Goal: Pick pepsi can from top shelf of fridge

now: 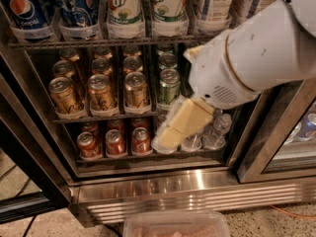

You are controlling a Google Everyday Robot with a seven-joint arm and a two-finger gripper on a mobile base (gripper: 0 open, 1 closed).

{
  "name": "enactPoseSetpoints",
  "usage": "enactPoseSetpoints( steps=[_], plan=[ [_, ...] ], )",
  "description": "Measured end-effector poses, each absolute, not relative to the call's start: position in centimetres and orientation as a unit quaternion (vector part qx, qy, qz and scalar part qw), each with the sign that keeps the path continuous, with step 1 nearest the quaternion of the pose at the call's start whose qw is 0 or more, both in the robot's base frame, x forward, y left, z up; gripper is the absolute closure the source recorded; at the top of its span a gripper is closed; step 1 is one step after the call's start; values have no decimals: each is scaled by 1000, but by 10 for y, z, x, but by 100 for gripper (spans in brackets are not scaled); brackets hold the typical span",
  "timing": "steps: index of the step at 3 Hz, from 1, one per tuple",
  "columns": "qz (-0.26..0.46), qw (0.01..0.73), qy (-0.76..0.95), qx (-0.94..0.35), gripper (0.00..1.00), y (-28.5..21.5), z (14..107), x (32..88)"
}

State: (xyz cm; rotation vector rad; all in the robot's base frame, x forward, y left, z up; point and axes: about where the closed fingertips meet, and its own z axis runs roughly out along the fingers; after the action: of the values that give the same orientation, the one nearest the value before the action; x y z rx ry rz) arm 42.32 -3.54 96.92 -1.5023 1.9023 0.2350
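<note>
Two dark-blue pepsi cans stand at the top left of the fridge (197, 181), cut off by the frame's upper edge. One shows the Pepsi logo (24, 9); the other, the pepsi can (74, 6), shows a pale printed figure. They sit on the top shelf (148, 40), a dark wire rack with clear front stops. My gripper (173, 130), cream-coloured on a white arm (247, 53), points down and left in front of the lower racks. It is well below and to the right of the pepsi cans and holds nothing I can see.
7UP containers (123, 9) and white ones (212, 4) fill the rest of the top shelf. Bronze-gold cans (101, 90) and green cans (169, 85) stand on the middle rack, with red cans (113, 142) and water bottles (217, 130) below. A clear plastic tub (175, 226) is at the bottom edge. A door frame (271, 137) is at the right.
</note>
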Motion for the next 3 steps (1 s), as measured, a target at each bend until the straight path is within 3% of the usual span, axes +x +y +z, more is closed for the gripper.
enactPoseSetpoints(
  steps=[1, 3],
  plan=[
    [129, 413, 688, -583, 0, 38, 998, 426],
    [192, 458, 598, -629, 0, 137, 1034, 414]
  ],
)
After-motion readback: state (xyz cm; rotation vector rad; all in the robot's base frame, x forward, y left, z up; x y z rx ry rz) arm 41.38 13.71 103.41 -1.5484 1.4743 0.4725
